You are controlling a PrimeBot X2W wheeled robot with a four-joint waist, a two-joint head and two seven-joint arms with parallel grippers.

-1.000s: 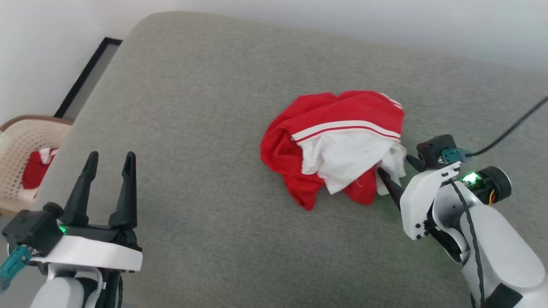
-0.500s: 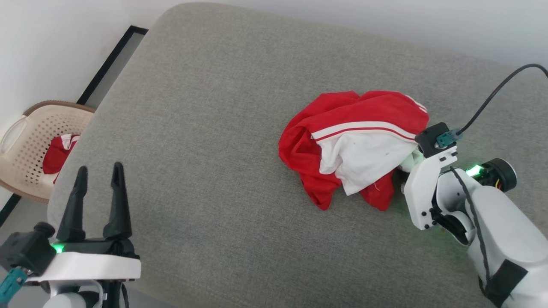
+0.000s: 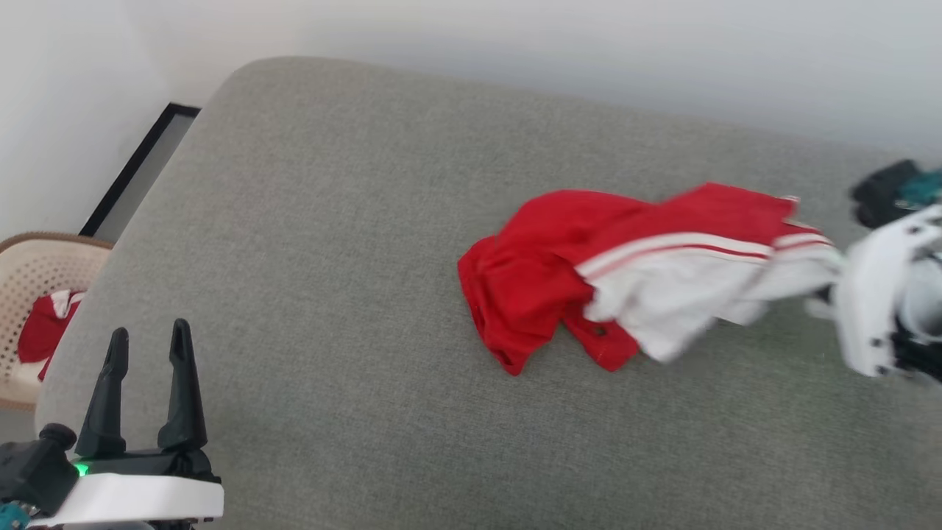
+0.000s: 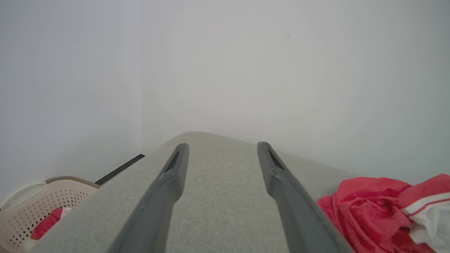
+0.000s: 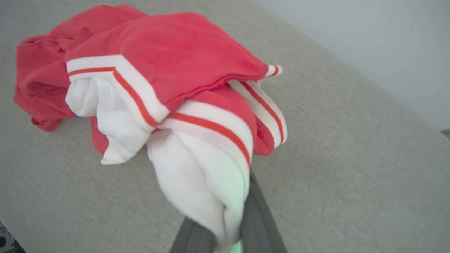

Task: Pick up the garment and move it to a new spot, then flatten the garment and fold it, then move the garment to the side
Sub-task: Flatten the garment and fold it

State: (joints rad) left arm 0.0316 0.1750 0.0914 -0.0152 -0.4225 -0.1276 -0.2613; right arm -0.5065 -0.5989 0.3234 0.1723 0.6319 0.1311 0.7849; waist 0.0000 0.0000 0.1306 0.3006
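The garment (image 3: pixel 589 272) is a crumpled red shirt with white sleeves and red-white striped trim, lying on the grey cushion (image 3: pixel 353 243). It is stretched out toward the right. My right gripper (image 3: pixel 824 302) at the right edge is shut on a white sleeve (image 5: pixel 207 186); in the right wrist view the cloth bunches between the two dark fingers (image 5: pixel 258 221). My left gripper (image 3: pixel 145 353) stands open at the lower left, far from the garment (image 4: pixel 372 207), with nothing between its fingers (image 4: pixel 168 182).
A beige perforated basket (image 3: pixel 29 272) with red cloth in it stands on the floor left of the cushion. A white wall runs behind the cushion. A dark strip (image 3: pixel 132 177) lies along the floor by the left wall.
My right gripper closed on the white sleeve and pulled it to the right, stretching the garment out. The head camera shifted. The left gripper stayed open.
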